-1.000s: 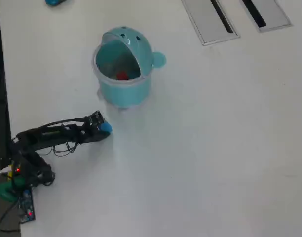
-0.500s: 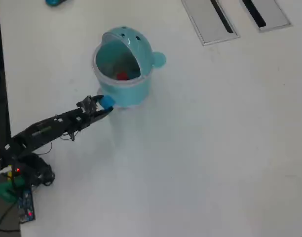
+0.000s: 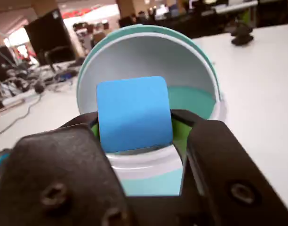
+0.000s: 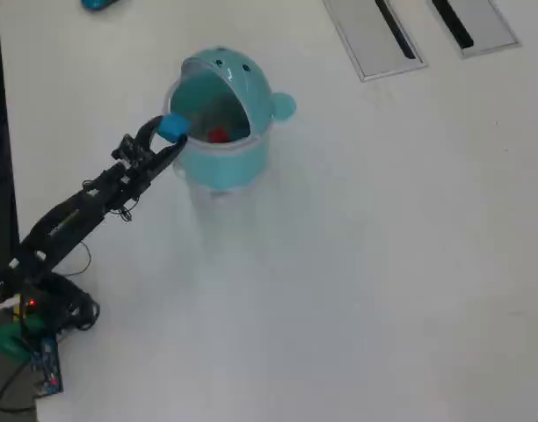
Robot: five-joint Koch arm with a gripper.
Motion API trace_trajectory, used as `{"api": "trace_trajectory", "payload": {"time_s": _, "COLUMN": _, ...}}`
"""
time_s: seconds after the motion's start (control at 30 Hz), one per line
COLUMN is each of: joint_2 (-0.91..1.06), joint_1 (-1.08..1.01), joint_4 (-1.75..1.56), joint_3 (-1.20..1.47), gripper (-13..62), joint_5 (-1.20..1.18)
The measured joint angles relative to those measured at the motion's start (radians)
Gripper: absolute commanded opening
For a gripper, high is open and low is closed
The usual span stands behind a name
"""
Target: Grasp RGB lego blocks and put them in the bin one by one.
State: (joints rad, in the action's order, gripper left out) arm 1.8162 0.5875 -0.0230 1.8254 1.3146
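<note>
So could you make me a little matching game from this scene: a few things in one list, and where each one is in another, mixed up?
Things:
1. blue block
2. red block
3. whale-shaped bin
4. grey slotted panels

Places:
A. lying inside the bin
B. at the table's top edge in the overhead view
C. held in the gripper at the bin's rim
D. standing on the white table, just past the arm's tip

Pairs: 1-C, 2-A, 3-D, 4-B
</note>
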Motion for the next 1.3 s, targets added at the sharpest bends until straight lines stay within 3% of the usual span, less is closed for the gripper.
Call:
{"api": "trace_trajectory", "payload": {"time_s": 0.63, "joint_2": -0.466, "joint_1": -0.009, "joint_4": -0.133, "joint_3": -0.388, "gripper": 10.0, "joint_5": 0.029}}
{"api": "trace_trajectory", "payload": {"time_s": 0.87, "joint_2": -0.518, "joint_1": -0.020, "joint_4": -0.146, "joint_3": -0.437, "gripper": 10.7, "joint_5": 0.043}}
{"api": "trace_trajectory", "payload": {"time_s": 1.07, "joint_2": -0.520, "joint_1": -0.023, "joint_4": -0.146, "joint_3": -0.437, "gripper": 28.3, "joint_5": 0.121}}
{"api": "trace_trajectory", "payload": {"time_s": 1.3, "joint_2": -0.517, "joint_1": -0.026, "joint_4": -0.147, "joint_3": -0.439, "gripper": 31.6, "joint_5": 0.225}}
